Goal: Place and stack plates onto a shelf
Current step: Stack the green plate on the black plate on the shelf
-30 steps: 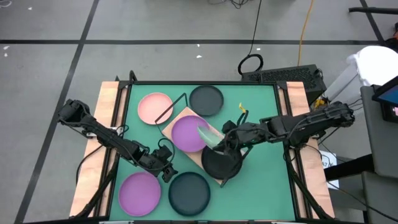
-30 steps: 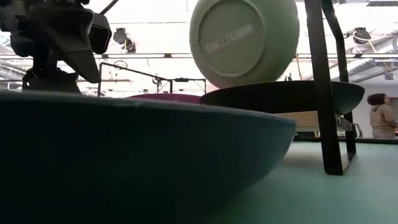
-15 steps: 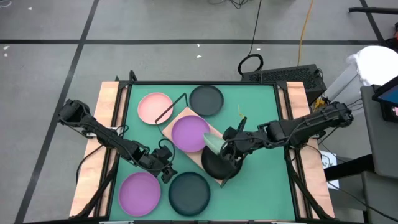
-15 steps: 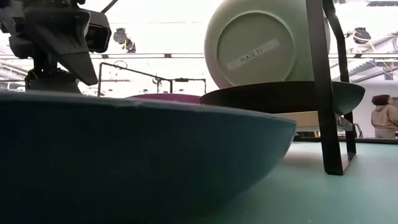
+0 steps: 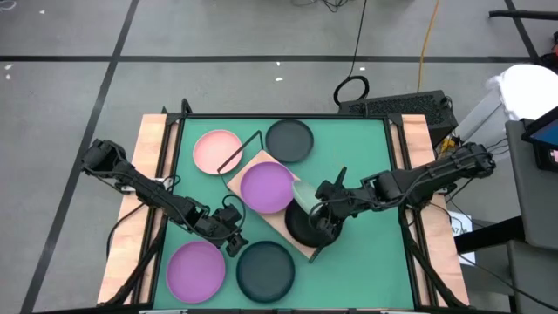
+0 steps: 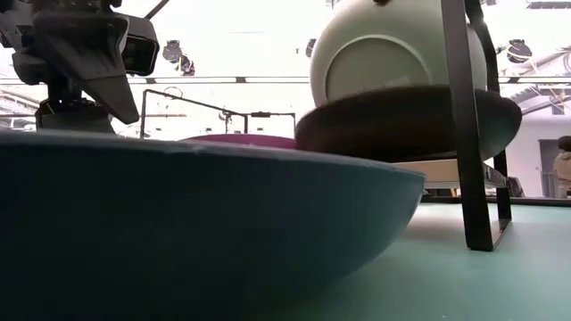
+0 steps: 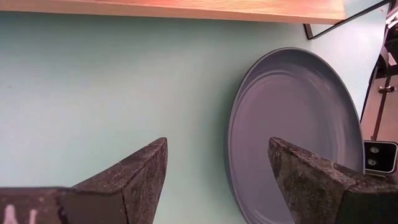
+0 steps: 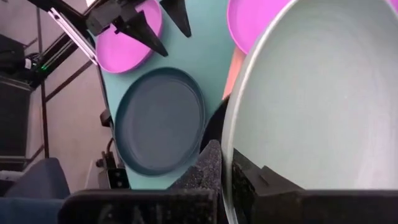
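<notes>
Gripping the tilted grey-green plate (image 5: 307, 193), the right hand (image 5: 319, 208) hovers over the black plate (image 5: 307, 228).

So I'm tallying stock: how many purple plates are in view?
2: one purple plate on the shelf, another on the table's near-left corner. Others could hide in stacks.

floor (image 5: 218, 52): grey w/ dark tape lines | yellow cable (image 5: 425, 44) | ceiling (image 6: 223, 45): bright lights

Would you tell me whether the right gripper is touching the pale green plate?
Touching: the right wrist view shows the right gripper clamped on the pale green plate's rim.
</notes>
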Tool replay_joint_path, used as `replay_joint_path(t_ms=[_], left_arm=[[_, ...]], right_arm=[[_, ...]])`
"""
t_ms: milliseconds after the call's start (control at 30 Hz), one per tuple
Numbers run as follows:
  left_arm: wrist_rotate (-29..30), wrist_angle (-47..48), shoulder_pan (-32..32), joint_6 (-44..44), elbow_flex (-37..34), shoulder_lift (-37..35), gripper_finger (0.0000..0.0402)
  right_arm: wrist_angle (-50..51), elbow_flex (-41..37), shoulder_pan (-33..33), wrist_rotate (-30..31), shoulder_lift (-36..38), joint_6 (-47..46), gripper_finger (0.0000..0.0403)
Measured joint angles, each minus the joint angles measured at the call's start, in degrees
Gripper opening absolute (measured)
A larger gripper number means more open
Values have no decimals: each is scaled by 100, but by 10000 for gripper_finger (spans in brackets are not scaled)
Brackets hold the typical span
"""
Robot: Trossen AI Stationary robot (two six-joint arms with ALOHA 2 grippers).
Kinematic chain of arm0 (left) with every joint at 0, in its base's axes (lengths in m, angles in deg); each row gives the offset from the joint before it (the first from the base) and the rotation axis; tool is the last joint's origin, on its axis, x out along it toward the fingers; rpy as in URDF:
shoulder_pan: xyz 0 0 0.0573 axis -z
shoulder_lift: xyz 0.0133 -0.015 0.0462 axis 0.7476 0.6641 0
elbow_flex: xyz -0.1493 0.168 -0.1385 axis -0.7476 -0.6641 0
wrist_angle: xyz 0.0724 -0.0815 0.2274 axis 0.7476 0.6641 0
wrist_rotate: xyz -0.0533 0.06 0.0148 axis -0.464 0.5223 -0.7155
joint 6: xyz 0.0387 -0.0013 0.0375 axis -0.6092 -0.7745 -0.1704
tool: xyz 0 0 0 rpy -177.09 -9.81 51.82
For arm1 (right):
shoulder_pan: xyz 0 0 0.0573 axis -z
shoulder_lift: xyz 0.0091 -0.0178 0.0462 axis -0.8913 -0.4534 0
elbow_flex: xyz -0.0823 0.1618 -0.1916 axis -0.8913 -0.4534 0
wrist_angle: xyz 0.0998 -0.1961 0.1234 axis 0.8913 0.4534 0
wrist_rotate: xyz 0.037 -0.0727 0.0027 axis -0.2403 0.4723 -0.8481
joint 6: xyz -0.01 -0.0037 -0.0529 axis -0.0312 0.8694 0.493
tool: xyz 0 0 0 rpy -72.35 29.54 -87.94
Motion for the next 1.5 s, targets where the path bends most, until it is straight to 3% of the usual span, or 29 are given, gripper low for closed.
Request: replay_joint_path(t_ms=[733, 933, 1067, 1167, 1367, 1500], left_arm=[[1, 74, 0, 9, 0, 0, 285], [-6, 74, 11, 42, 0, 0, 285], [-22, 74, 15, 40, 0, 0, 285], [-40, 74, 15, 20, 0, 0, 285], [-51, 107, 15, -42, 0, 0, 285], [-51, 111, 15, -56, 0, 0, 285]], right_arm=[[-294, -1, -6, -465, 57, 208, 66], [-94, -4, -82, -3, 548, -279, 62], [332, -4, -407, 593, 1076, -556, 51], [852, -2, -786, 592, 1285, -755, 39], [2049, -8, -1627, 575, 1142, -1291, 3], [2040, -418, -1868, 704, 989, -1595, 5]])
